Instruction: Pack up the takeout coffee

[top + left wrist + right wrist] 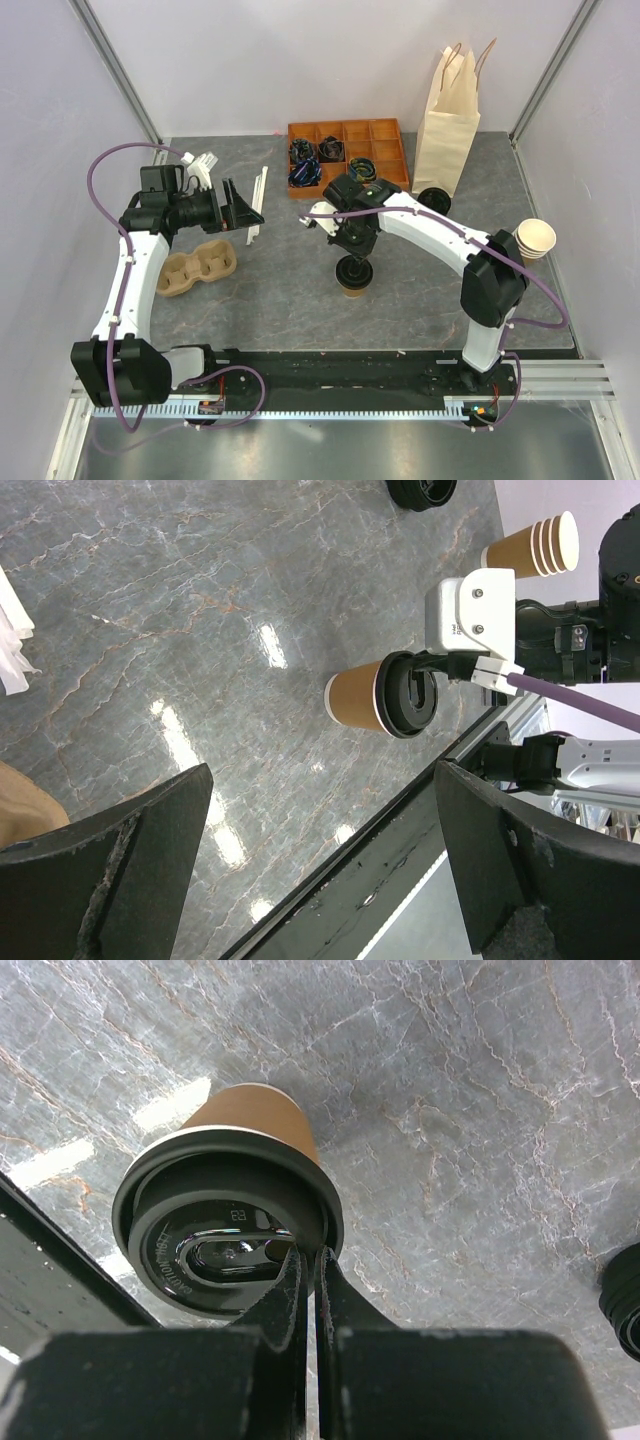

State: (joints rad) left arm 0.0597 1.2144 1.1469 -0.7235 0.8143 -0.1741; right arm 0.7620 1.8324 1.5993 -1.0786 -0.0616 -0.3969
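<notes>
Built of white links (128, 285) and black joints (492, 282), up from the rail (330, 364). Strung with purple cables (575, 693) led down to the rail. Tipped at the left gripper (322, 770) with flat black fingers (120, 870), scuffed grey at the edges. Capped far from the rail by a white block (470, 605) with two screws (478, 593).

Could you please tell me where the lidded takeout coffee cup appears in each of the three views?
Top external: the takeout coffee stands at centre.
Left wrist: the cup is right of centre, lid pointing right.
Right wrist: it fills the left-centre, lid toward camera.
Shared landmark: the loose black lids on the table.
</notes>
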